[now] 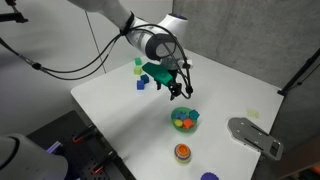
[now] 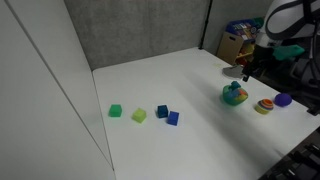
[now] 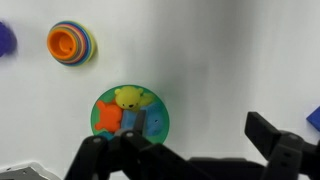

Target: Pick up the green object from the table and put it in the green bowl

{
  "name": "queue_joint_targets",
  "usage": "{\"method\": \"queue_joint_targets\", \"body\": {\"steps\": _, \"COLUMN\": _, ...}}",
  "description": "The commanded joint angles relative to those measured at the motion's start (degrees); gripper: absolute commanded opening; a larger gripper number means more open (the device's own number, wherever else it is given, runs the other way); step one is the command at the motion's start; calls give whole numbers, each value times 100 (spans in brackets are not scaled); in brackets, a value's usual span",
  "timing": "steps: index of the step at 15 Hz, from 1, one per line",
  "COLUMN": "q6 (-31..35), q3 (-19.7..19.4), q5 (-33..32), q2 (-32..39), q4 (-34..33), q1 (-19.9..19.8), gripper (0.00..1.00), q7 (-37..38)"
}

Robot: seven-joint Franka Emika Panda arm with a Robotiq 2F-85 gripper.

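Observation:
The green object, a small bright green block (image 2: 161,111), lies on the white table among the other blocks, far from the arm. A teal shape (image 1: 154,72) on the arm is part of it. The green bowl (image 1: 184,120) (image 2: 234,95) (image 3: 130,112) holds a yellow bear and orange and blue toys. My gripper (image 1: 178,92) (image 2: 248,70) (image 3: 190,140) is open and empty. It hovers above the table just beside the bowl.
A lime block (image 2: 139,115), a dark blue block (image 2: 115,111) and a blue cube (image 2: 173,118) lie near the green block. A stacked orange-red cup (image 3: 71,43) (image 1: 182,151) and a purple object (image 2: 284,99) sit past the bowl. A grey fixture (image 1: 255,135) is at the table edge.

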State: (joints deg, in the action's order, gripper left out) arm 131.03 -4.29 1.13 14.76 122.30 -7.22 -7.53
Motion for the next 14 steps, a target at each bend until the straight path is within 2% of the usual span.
{"method": "queue_joint_targets", "body": {"steps": 1, "q6": -806, "q3": -38, "q5": -105, "q2": -784, "q4": 201, "q1": 61, "gripper": 100, "q7": 132}}
{"method": "queue_joint_targets", "body": {"steps": 6, "q6": -1823, "q3": -18, "q5": -249, "q2": -1543, "q4": 84, "q1": 143, "gripper": 100, "q7": 273}}
{"method": "queue_joint_targets", "body": {"steps": 11, "q6": -2008, "q3": -12, "q5": -546, "q2": -2025, "q4": 131, "q1": 179, "gripper": 100, "q7": 493}}
{"method": "queue_joint_targets", "body": {"steps": 12, "q6": -1950, "q3": -33, "q5": -383, "q2": -1808, "q4": 11, "q1": 181, "gripper": 100, "q7": 309}}
{"method": "queue_joint_targets", "body": {"steps": 14, "q6": -1953, "q3": -34, "q5": -416, "q2": -1894, "q4": 28, "q1": 181, "gripper": 100, "q7": 340}}
